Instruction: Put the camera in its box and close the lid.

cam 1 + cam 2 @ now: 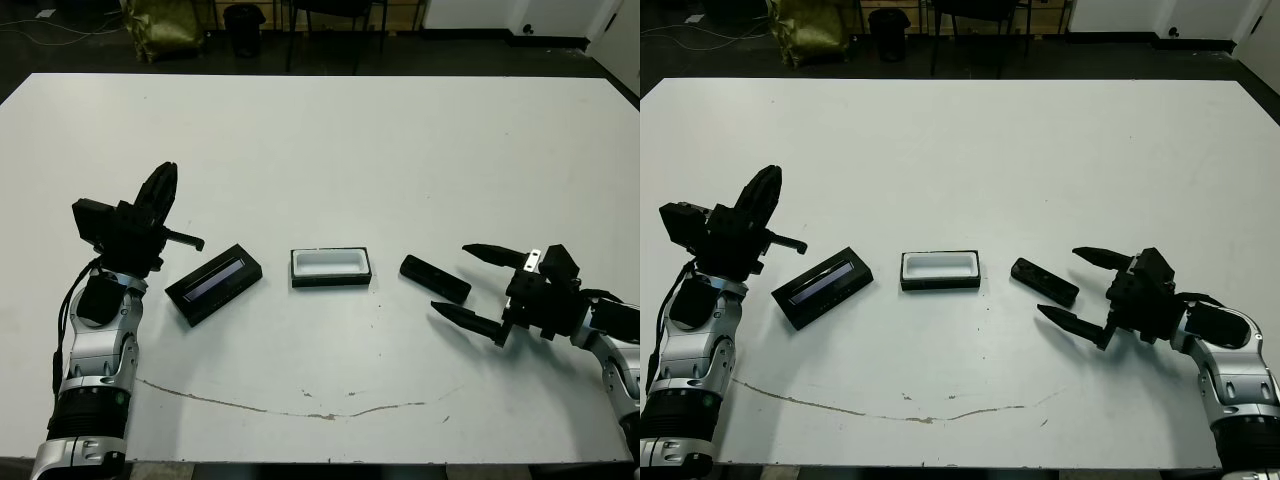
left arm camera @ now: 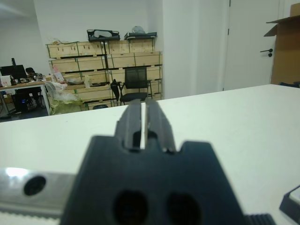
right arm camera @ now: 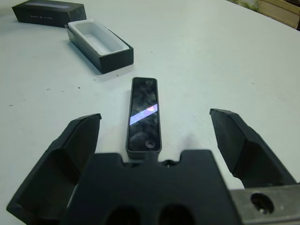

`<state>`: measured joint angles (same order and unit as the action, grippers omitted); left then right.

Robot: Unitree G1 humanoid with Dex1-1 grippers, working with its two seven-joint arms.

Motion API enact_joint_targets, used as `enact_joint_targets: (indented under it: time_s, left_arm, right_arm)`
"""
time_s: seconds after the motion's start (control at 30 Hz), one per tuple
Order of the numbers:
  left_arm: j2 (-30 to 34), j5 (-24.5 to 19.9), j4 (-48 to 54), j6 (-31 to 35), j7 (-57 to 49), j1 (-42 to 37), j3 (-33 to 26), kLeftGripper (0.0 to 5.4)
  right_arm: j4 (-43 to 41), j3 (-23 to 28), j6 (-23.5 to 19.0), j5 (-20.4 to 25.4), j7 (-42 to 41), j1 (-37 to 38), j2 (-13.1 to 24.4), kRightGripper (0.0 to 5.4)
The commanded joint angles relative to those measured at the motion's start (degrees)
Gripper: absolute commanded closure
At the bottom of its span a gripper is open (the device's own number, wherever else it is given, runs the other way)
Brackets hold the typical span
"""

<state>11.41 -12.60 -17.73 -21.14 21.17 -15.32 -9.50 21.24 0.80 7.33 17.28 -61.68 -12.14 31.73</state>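
The camera (image 1: 435, 278) lies flat on the white table, just right of the box (image 1: 330, 281), an open tray with black walls and a white inside, nothing in it. The lid (image 1: 214, 284), black with a grey-blue stripe, rests left of the box, at an angle. My right gripper (image 1: 449, 276) is open low over the table, one finger on each side of the camera's near end; in the right wrist view the camera (image 3: 144, 112) lies between them untouched. My left gripper (image 1: 165, 175) is shut on nothing, raised and pointing away, left of the lid.
A thin dark scratch (image 1: 300, 405) runs along the table near its front edge. Beyond the far edge are a dark floor, chair legs and a yellow bag (image 1: 160, 25). The left wrist view shows shelves of boxes and an office chair (image 2: 136, 82).
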Motion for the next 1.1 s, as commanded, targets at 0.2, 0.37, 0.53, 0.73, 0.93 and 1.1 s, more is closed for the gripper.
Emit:
enact_joint_targets:
  time_s: [0.2, 0.37, 0.53, 0.73, 0.93, 1.1]
  left_arm:
    - [0.22, -0.3, -0.91, 0.3, 0.46, 0.76, -0.04, 5.4]
    - [0.15, -0.23, -1.3, -0.14, 0.53, 0.66, -0.1, 5.4]
    - [0.13, -0.22, -0.91, 0.24, 0.31, 0.85, -0.05, 5.4]
    - [0.05, -0.04, -0.95, 0.01, 0.16, 0.84, -0.02, 5.4]
    - [0.04, 0.03, -0.82, 0.19, 0.06, 0.89, 0.04, 5.4]
    - [0.01, 0.19, -1.1, -0.36, -0.03, 0.88, 0.0, 5.4]
  right_arm:
    - [2.76, -1.37, -0.09, -3.07, 1.81, -0.96, -1.32, 0.01]
    - [6.45, -2.47, 2.89, -4.62, 1.36, -2.49, -2.19, 0.01]
    - [14.53, -3.57, 9.35, -5.97, 0.36, -4.94, -3.68, 0.22]
    - [20.48, -5.69, 8.19, -8.18, 1.82, -6.71, -4.84, 1.53]
    - [22.88, -7.37, 7.78, -9.73, 3.68, -6.73, -6.2, 2.91]
    - [31.3, -10.01, 11.25, -13.61, 2.84, -10.0, -6.59, 4.05]
